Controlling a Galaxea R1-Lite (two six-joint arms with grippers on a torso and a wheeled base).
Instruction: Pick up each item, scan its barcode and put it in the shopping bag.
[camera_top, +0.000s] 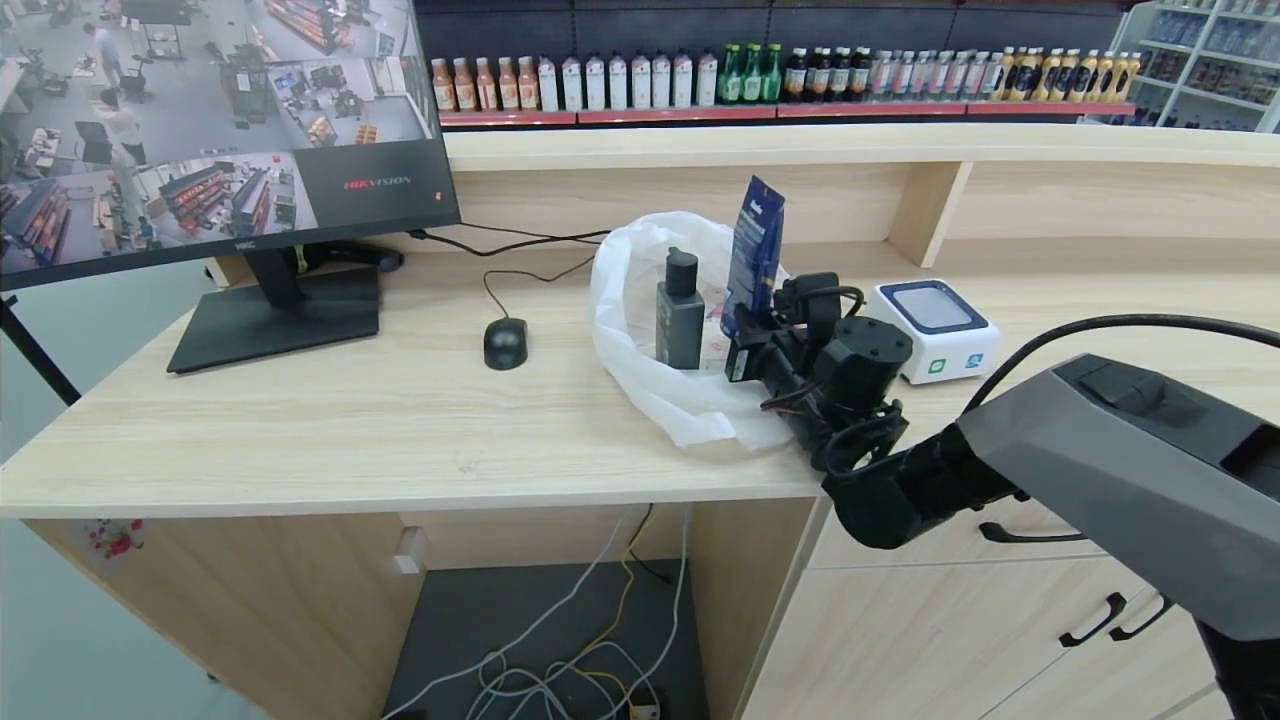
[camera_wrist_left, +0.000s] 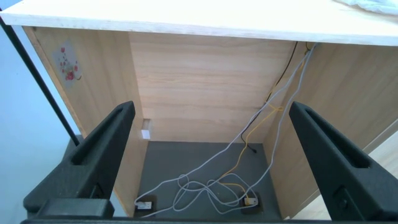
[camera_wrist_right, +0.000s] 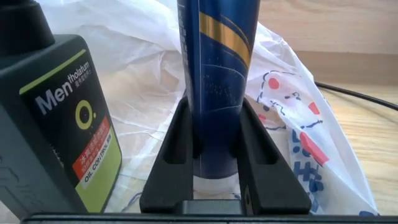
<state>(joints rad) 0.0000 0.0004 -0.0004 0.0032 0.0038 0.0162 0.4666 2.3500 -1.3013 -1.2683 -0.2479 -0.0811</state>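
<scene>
The right gripper (camera_wrist_right: 214, 109) grasps a tall blue glossy tube (camera_top: 757, 245) upright between its fingers; a dark grey plastic bottle (camera_top: 680, 315) stands just beside them. The left gripper (camera_wrist_left: 211, 112) is released, fingers apart.

Right arm (camera_top: 905, 490) stretched forward, wrist cocked up. Right gripper (camera_top: 745, 335) at its far end, fingers (camera_wrist_right: 177, 146) clamped on lower end of tube (camera_wrist_right: 217, 62), one finger each side. Tube upright, rising well past fingertips. Left gripper (camera_wrist_left: 211, 155) low, roughly level, fingers (camera_wrist_left: 102, 152) spread wide, broad gap between them.
</scene>
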